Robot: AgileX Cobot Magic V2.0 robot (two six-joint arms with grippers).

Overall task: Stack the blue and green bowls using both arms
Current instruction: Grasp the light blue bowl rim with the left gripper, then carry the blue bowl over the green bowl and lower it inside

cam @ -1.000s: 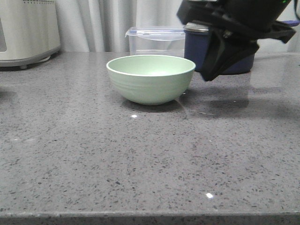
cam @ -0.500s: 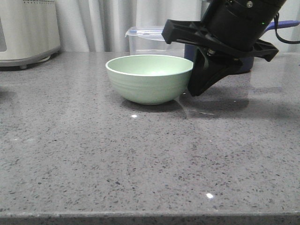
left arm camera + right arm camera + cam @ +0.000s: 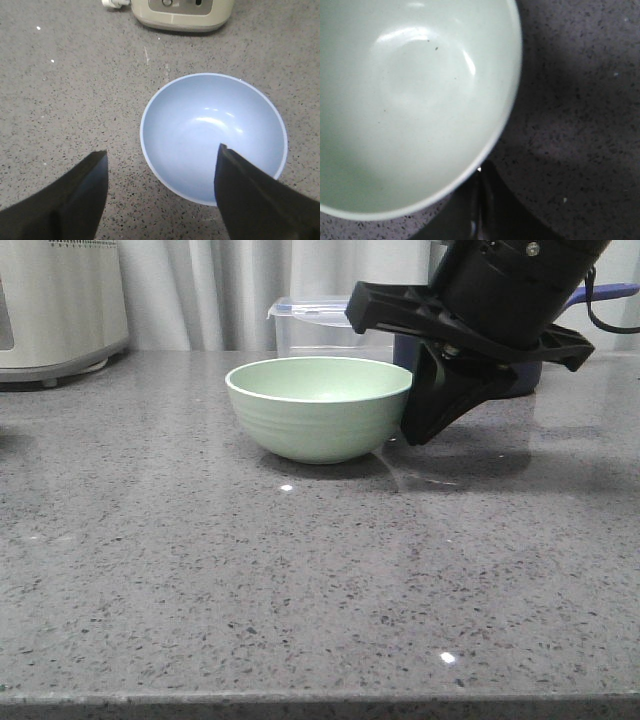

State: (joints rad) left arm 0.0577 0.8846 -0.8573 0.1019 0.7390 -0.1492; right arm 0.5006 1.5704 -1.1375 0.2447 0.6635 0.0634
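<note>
Front view, near to far: bare grey worktop [image 3: 300,590] up close, then the green bowl [image 3: 320,407] upright mid-worktop, your right claw [image 3: 425,425] low against its right side. Behind sit a clear lidded tub [image 3: 325,328], a navy pot [image 3: 520,378] mostly hidden by the arm, and a white appliance [image 3: 60,305] far left.

Right wrist view has the green bowl [image 3: 410,100] filling the picture, with the right claw [image 3: 480,210] tips pressed together at the rim edge; looks shut on nothing, the rim not between them.

Left wrist view shows the left claw [image 3: 160,195] spread wide above the blue bowl [image 3: 214,137], one finger [image 3: 250,200] overlapping its near rim, not gripping yet.

Step in hand looks like approach, neither bowl held. Next you likely need to drop the left claw so one finger goes inside the blue rim, then close. The right one must part before it can pinch the green rim.
</note>
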